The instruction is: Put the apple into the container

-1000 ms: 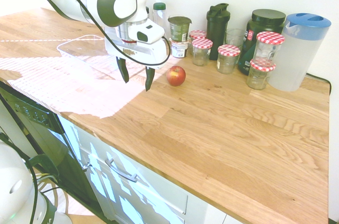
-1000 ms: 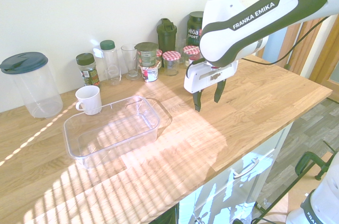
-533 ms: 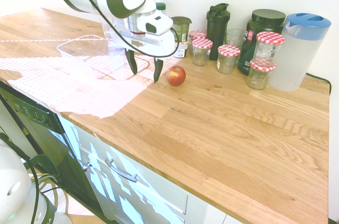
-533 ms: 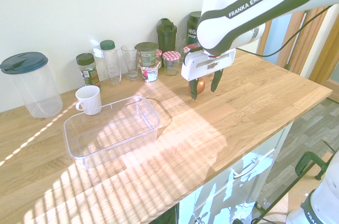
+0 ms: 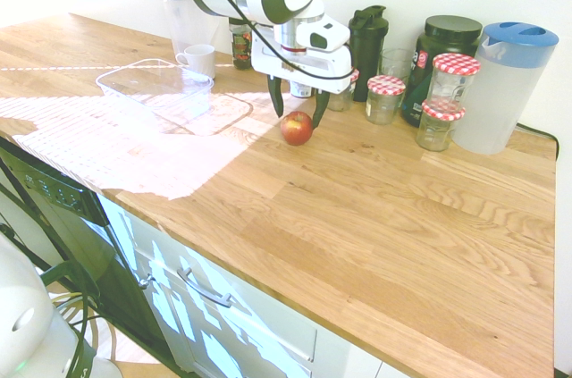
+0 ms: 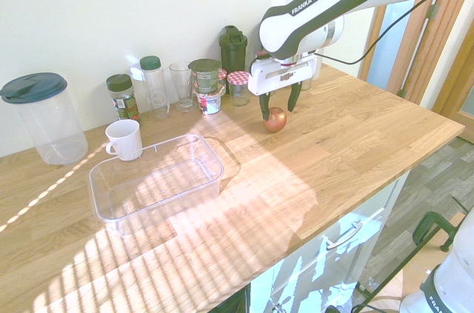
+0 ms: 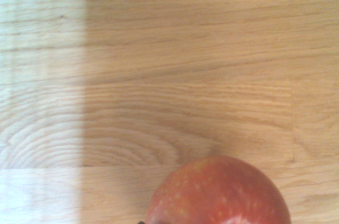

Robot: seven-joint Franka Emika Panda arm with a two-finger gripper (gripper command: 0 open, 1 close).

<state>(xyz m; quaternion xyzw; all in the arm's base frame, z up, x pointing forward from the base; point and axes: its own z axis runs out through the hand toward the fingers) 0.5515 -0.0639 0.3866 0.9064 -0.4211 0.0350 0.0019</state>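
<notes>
Gripper (image 5: pixel 298 110) spread wide, empty, above apple (image 5: pixel 297 128). Apple's firm, smooth, rolls easily; pinch across widest middle.

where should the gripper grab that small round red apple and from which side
Grip the small round red apple across its widest middle, coming straight down from above. It sits alone on the wooden counter, clear on both sides, and the open gripper already points down over it.

First exterior view: high, off the counter's (image 5: pixel 375 217) front edge, facing the wall. Second exterior: opposite end, high, looking back along it. Both share the apple (image 5: pixel 296 128) and container (image 6: pixel 155 183). Wrist view: close, straight down.
</notes>
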